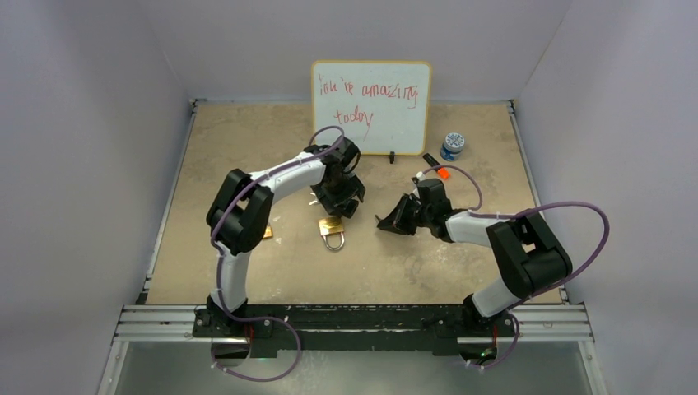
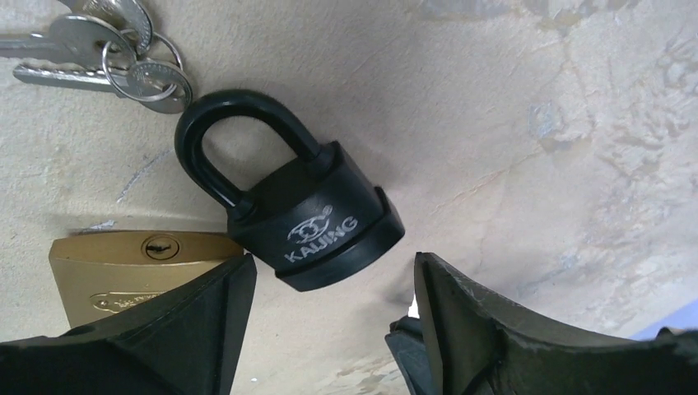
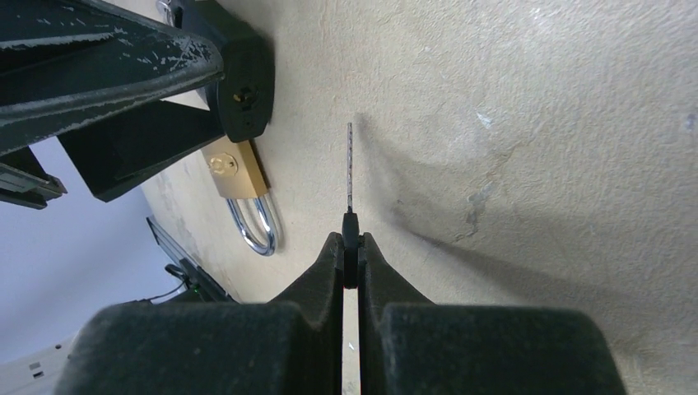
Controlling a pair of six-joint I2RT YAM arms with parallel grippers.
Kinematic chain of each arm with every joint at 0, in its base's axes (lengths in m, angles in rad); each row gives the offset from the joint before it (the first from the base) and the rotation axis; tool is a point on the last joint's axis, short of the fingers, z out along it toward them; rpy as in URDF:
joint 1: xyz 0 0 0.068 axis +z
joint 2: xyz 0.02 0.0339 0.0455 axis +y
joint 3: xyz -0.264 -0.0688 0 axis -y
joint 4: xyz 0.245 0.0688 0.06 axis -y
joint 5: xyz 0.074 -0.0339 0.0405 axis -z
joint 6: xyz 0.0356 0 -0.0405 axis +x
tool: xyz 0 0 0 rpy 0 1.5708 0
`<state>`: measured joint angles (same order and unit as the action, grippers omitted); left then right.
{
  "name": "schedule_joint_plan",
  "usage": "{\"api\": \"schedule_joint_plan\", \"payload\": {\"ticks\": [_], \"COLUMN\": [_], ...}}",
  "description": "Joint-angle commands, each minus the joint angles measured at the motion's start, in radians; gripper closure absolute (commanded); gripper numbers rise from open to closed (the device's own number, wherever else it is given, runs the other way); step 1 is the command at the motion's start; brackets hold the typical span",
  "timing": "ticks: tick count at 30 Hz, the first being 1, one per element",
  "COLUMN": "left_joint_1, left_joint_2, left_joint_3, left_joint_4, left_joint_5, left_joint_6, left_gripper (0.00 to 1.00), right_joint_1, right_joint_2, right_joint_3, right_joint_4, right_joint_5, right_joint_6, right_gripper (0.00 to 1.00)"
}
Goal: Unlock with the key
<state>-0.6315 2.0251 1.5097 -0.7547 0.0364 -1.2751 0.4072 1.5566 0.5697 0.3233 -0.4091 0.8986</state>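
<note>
The right gripper is pressed together on the dark head of a key. The right wrist view shows the key edge-on, a thin metal blade pointing straight up the frame from the fingertips. Its tip is free and apart from both locks. In the top view this arm lies bent and low at right of centre, with its gripper turned toward the left of the frame.

The left gripper is spread. Its two black fingers fill the bottom of the left wrist view, and the lower end of a black padlock sits between their tips; whether they touch it cannot be told. White print on the lock's body reads "KAUING" under a small logo. The lock lies flat on the tan surface with its shackle closed and pointing to the upper left. In the right wrist view its keyhole end shows at upper left, facing the key's side of the frame. The left arm reaches from lower left to the frame's centre, wrist bent down.

A brass padlock lies just beside the black one at lower left; its engraving is too small to read. A bunch of silver keys on a ring lies at upper left, near the black shackle.

At top centre of the top view stands a whiteboard with red handwriting that seems to read "ink is amazing today", the first words uncertain. A small blue-and-white jar stands to its right.
</note>
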Motion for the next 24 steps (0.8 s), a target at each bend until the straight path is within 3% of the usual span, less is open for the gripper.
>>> {"api": "schedule_joint_plan", "payload": {"ticks": [1, 15, 24], "left_joint_1": [-0.009, -0.01, -0.018], "left_joint_2": [0.034, 0.168, 0.204], "left_joint_3": [0.065, 0.19, 0.199], "left_joint_4": [-0.052, -0.141, -0.157], "left_joint_5": [-0.07, -0.162, -0.154], "left_joint_6": [-0.028, -0.036, 0.008], "left_gripper": [0.27, 0.21, 0.39], "right_joint_1": [-0.013, -0.026, -0.033], "right_joint_2": [-0.026, 0.002, 0.01], "right_joint_3": [-0.001, 0.017, 0.025], "right_joint_4": [-0.018, -0.02, -0.025], "right_joint_5": [-0.001, -0.027, -0.035], "right_joint_6": [-0.025, -0.038, -0.047], "right_gripper": [1.0, 1.0, 1.0]}}
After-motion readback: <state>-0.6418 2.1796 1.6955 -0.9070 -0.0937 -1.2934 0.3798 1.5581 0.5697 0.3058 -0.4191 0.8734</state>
